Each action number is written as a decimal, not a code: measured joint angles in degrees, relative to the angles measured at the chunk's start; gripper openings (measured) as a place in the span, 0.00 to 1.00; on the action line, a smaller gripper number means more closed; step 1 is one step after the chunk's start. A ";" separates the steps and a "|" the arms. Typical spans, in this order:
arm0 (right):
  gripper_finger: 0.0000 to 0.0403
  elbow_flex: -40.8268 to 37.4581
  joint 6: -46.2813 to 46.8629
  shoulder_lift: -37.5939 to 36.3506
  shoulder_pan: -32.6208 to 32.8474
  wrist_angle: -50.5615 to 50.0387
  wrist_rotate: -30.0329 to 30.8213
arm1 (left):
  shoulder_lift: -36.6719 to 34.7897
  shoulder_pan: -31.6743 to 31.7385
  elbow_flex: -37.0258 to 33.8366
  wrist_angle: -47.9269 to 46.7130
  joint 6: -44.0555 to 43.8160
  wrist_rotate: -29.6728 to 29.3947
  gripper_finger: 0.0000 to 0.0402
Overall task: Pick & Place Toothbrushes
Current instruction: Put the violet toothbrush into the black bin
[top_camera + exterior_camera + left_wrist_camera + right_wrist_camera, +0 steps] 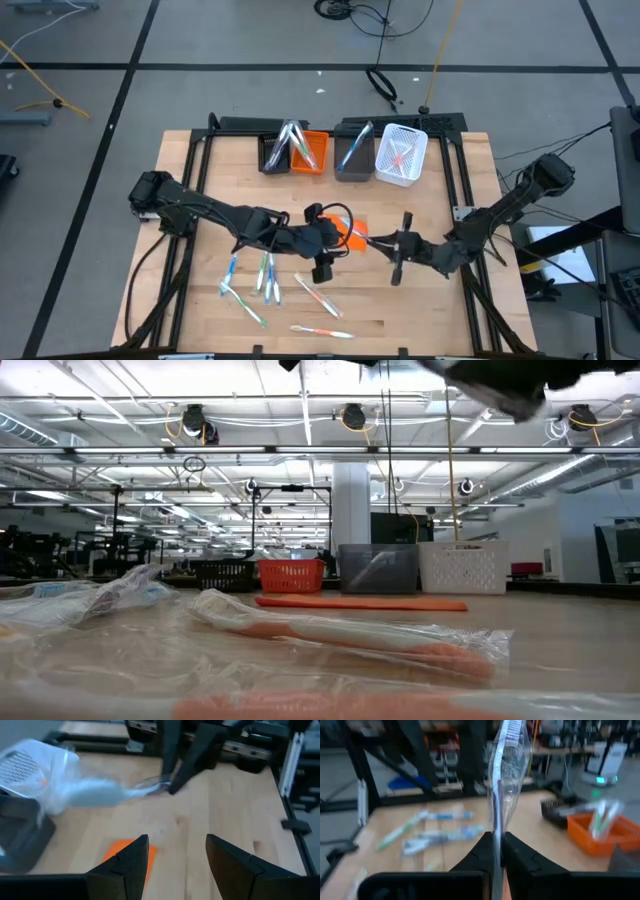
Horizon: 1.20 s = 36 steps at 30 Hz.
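Several wrapped toothbrushes lie scattered on the near half of the wooden desk in the high view, well apart from four bins along the far edge: black bin, orange bin, grey bin and white basket. A flat orange sheet shows between the arms at mid-desk. The left pincer hangs beside it; the right pincer faces it.

Low view: a wrapped orange-handled toothbrush lies close up on the desk, with the bins behind and a hall with ceiling lights beyond. No writing is readable.

Left wrist view: the left fingers stand spread, holding nothing.

Right wrist view: the right pincer is pressed together on a wrapped toothbrush standing upright.
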 joint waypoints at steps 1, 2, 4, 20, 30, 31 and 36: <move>0.04 0.00 -2.24 -0.01 0.00 2.30 -0.03 | 0.00 0.01 0.00 0.87 0.04 -0.49 0.50; 0.04 0.00 -4.52 0.03 0.00 4.63 -0.13 | 0.00 0.01 0.00 1.72 0.02 -1.31 0.50; 0.04 0.02 -7.57 0.25 0.01 8.16 -0.16 | 0.00 0.01 0.00 3.69 0.58 -3.18 0.50; 0.04 0.02 -17.61 0.36 0.09 17.63 -1.85 | 0.00 0.66 0.00 21.21 9.07 -4.92 0.47; 0.04 0.02 -18.62 0.39 0.11 17.57 -2.05 | 0.00 1.56 0.00 21.26 9.13 0.10 0.04; 0.04 0.02 -18.92 0.41 0.11 17.52 -2.16 | 0.00 1.56 0.00 21.24 9.15 0.53 0.03; 0.05 0.02 -19.08 0.41 0.11 17.44 -1.83 | 0.00 1.62 0.00 20.80 8.58 0.67 0.02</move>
